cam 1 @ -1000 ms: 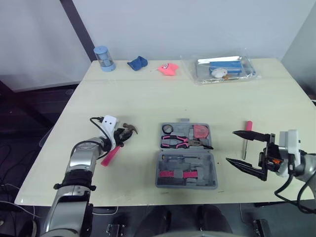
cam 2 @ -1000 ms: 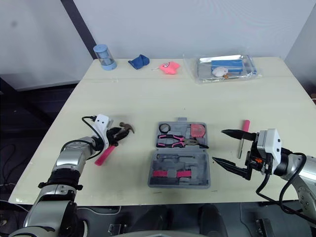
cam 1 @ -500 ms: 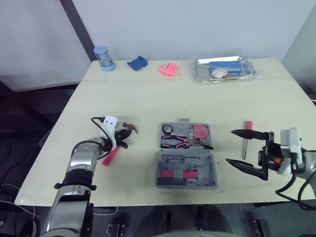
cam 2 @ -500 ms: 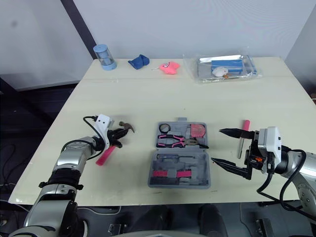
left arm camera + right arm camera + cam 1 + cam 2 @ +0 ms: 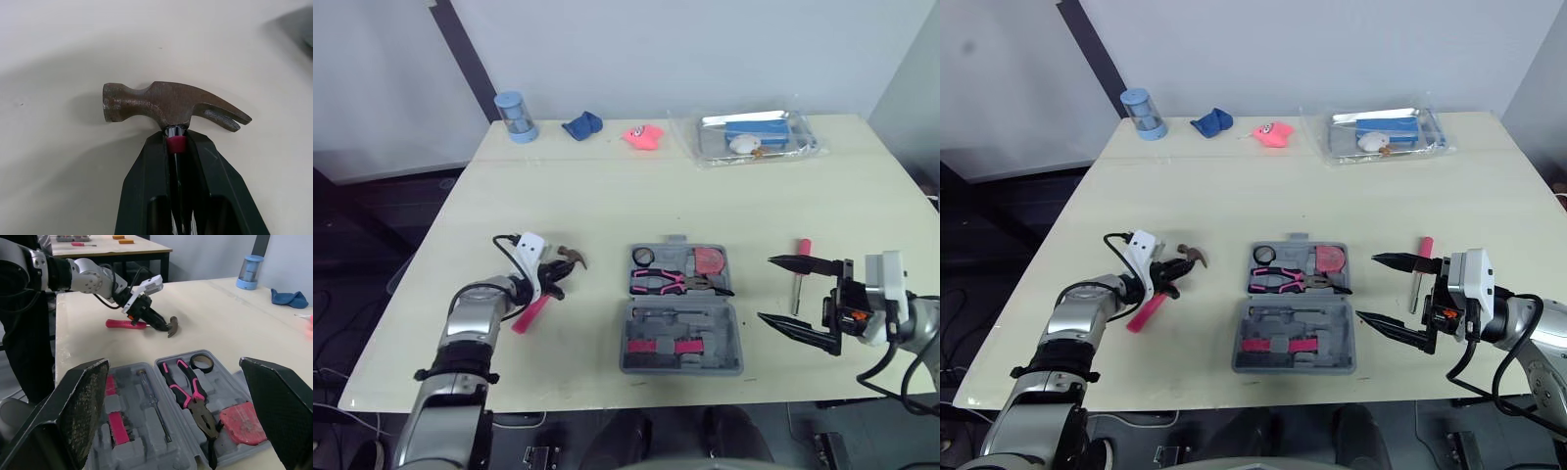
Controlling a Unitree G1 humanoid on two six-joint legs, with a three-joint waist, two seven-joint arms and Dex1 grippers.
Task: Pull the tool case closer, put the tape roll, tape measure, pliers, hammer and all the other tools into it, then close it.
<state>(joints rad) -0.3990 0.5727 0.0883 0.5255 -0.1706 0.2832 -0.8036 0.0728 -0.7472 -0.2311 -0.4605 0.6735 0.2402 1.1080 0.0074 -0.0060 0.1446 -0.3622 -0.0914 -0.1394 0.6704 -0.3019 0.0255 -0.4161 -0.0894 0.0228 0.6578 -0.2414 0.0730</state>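
The grey tool case (image 5: 683, 311) lies open at the table's front middle. Its far half holds the pink-handled pliers (image 5: 680, 282), the black tape roll (image 5: 645, 257) and the red tape measure (image 5: 711, 260). To its left lies the hammer (image 5: 572, 258), with a rusty head (image 5: 171, 105) and a pink handle (image 5: 530, 311). My left gripper (image 5: 553, 275) is shut on its neck just below the head. Right of the case, my right gripper (image 5: 767, 289) stands open with nothing in it. A pink-handled screwdriver (image 5: 800, 276) lies beside it.
Along the far edge stand a blue cylinder (image 5: 512, 116), a blue cloth (image 5: 582, 125), a pink toy (image 5: 644, 136) and a clear plastic tray (image 5: 754, 137) with items inside. Bare tabletop stretches between them and the case.
The camera view has shifted slightly. The left gripper has closed on the hammer in the same spot, and the right gripper has hardly moved.
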